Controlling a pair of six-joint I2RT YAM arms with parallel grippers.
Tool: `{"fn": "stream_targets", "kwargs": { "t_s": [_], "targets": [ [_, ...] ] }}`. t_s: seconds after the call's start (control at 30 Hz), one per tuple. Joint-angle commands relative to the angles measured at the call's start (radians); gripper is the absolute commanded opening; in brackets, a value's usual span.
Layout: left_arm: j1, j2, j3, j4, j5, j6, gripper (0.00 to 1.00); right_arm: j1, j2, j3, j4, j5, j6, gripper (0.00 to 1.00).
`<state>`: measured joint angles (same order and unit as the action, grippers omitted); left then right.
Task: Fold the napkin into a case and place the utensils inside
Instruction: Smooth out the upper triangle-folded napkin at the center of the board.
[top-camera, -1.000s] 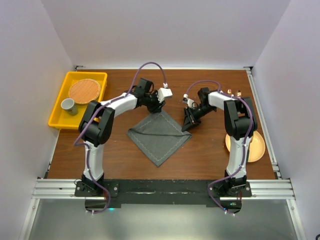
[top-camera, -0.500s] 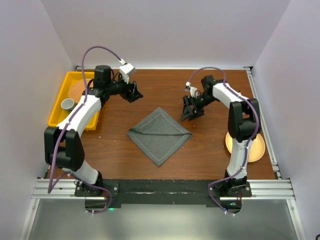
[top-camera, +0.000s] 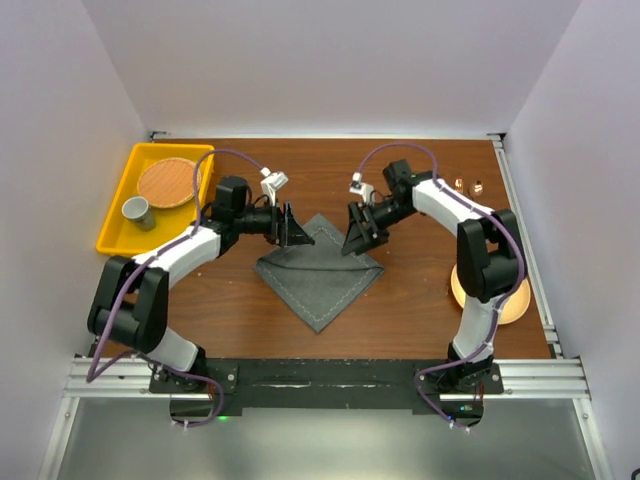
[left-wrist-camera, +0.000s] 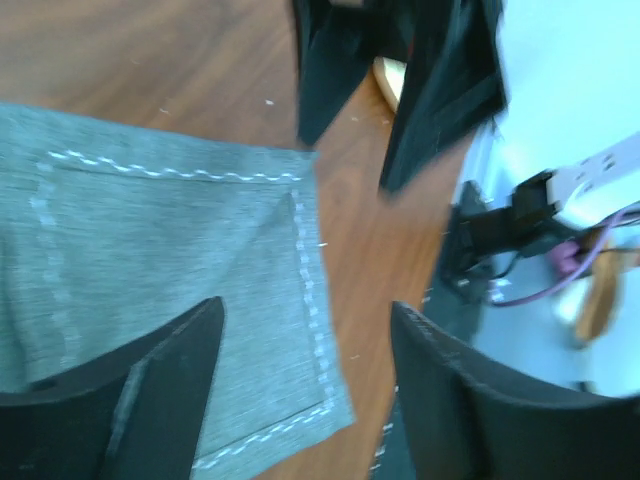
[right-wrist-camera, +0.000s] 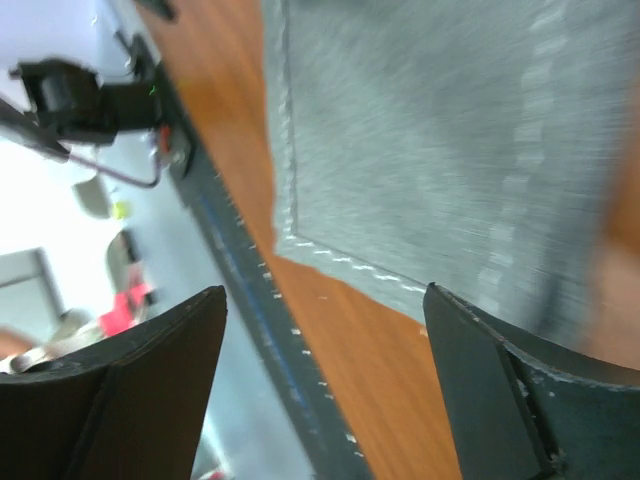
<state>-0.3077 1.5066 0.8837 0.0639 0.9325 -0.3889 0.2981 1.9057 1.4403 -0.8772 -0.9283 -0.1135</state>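
The dark grey napkin lies as a diamond in the middle of the table, a folded flap across its upper half. My left gripper is open high above the napkin's upper left edge, with nothing between its fingers. My right gripper is open over the upper right edge, also with nothing in it. In the left wrist view the napkin lies under the open left gripper, and the right gripper's fingers hang ahead. In the right wrist view the napkin lies beyond the open right gripper. Small copper utensils lie at the back right.
A yellow tray at the back left holds a woven round mat and a grey cup. A yellow-orange plate sits at the right, partly behind the right arm. White walls enclose the table.
The left arm swung out to the back left, then came back to the napkin's upper left edge. The right gripper moved left to the napkin. Both grippers have opened wider.
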Motion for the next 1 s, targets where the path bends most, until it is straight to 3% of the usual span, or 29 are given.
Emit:
{"fn": "stream_targets", "kwargs": {
  "t_s": [0.0,0.2,0.97],
  "targets": [
    [0.001,0.075,-0.022,0.206,0.009,-0.241,0.79,0.047,0.010,-0.060,0.148,-0.058,0.130,0.88],
    [-0.002,0.130,-0.045,0.234,0.032,-0.289,0.85,0.056,0.038,-0.095,0.256,-0.049,0.204,0.91],
    [0.119,0.382,-0.037,0.102,-0.004,-0.077,0.84,0.015,0.220,-0.110,0.149,0.036,0.035,0.90]
  ]
}}
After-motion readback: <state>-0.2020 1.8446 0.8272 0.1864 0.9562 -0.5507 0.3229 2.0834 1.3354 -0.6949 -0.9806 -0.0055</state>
